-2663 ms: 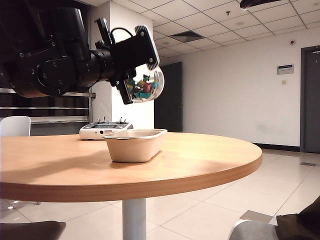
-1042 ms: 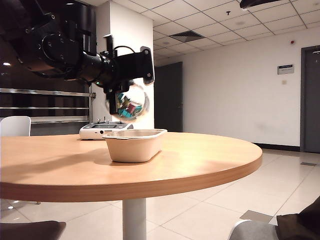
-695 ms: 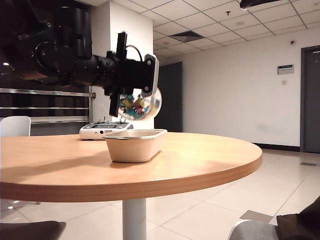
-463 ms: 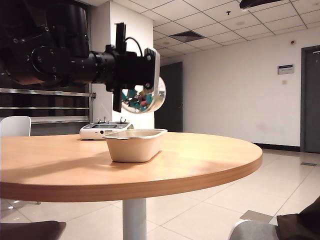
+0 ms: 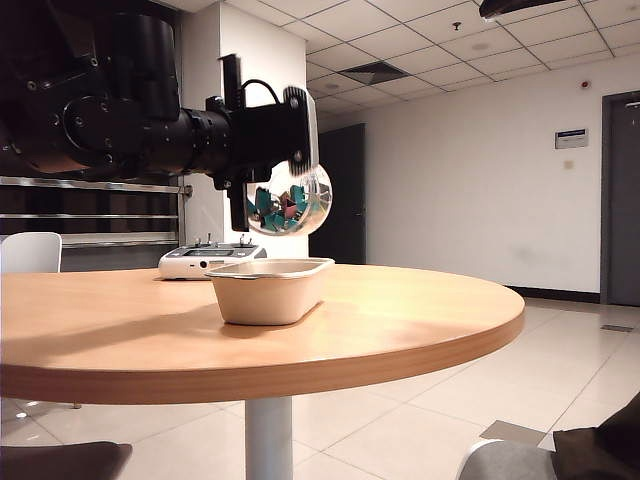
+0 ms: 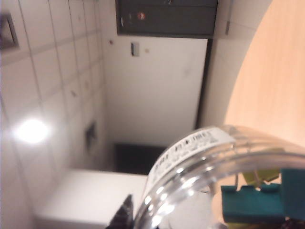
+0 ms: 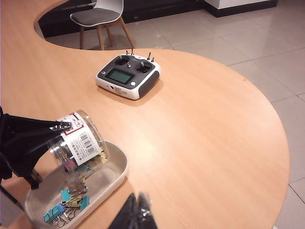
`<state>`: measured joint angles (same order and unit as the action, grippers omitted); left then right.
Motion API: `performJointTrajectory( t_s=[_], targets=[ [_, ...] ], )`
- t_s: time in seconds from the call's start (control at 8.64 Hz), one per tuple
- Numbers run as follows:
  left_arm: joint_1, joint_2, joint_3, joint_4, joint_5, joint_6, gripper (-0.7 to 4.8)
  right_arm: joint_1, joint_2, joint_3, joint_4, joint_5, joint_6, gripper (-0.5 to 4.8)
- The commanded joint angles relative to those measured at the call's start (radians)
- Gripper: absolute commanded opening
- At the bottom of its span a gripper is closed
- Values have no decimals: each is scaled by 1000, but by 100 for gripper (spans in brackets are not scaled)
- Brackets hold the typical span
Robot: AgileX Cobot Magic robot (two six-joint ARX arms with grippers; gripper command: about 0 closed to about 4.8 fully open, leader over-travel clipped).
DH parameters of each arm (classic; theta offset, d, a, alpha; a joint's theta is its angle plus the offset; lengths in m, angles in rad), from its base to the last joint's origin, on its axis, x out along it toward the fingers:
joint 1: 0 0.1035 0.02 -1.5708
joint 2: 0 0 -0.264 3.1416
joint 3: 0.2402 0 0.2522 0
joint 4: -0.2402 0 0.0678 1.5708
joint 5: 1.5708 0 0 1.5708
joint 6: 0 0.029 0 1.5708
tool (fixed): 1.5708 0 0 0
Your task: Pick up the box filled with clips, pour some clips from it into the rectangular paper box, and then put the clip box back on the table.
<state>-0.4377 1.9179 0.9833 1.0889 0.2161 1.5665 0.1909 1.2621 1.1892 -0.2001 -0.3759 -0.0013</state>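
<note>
While the box filled with clips (image 5: pixel 289 203) hangs tipped on its side in the air above the rectangular paper box (image 5: pixel 270 289), I see the left claw (image 5: pixel 285 150) clenched around it, its fingers (image 7: pixel 35 131) pressing the labelled wall. Teal, yellow and blue clips (image 7: pixel 66 202) already lie in the paper box, and more show through the jar's clear wall. The paper box sits on the desk (image 5: pixel 400 320), with a grey-and-black remote controller (image 7: pixel 127 76) well behind it. My right claw (image 7: pixel 138 214) hovers high up, well away from the paper box, holding nothing; its 2 dark fingertips sit together, closed.
</note>
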Motion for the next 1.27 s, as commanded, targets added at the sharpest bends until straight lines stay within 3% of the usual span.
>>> performJointTrajectory(
  t_s=[0.12, 0.23, 0.35, 0.69, 0.93, 1.04, 1.16, 1.27],
  targets=[
    [-2, -11, 96, -251, -301, -481, -7, 1, -2, 5, 18, -5, -2, -6],
    [-2, -13, 108, -280, -309, -506, -7, 1, -2, 5, 17, -4, -2, -6],
    [-2, -39, 162, -403, -325, -628, -7, 1, -2, 5, 18, -4, -3, -6],
    [0, -94, 383, -942, -337, -951, -7, 1, -2, 5, 18, -5, -3, -6],
    [9, -97, 506, -1172, -397, -1125, -7, 1, -2, 5, 18, -5, -3, -6],
    [34, -104, 550, -1280, -376, -1221, -7, 1, -2, 5, 18, -5, -3, -6],
    [164, -143, 561, -1418, -252, -1418, -7, 1, -3, 5, 17, -9, -3, -6],
    [264, -147, 560, -1537, -232, -1469, -7, 1, -3, 5, 17, -8, -3, -6]
  ],
)
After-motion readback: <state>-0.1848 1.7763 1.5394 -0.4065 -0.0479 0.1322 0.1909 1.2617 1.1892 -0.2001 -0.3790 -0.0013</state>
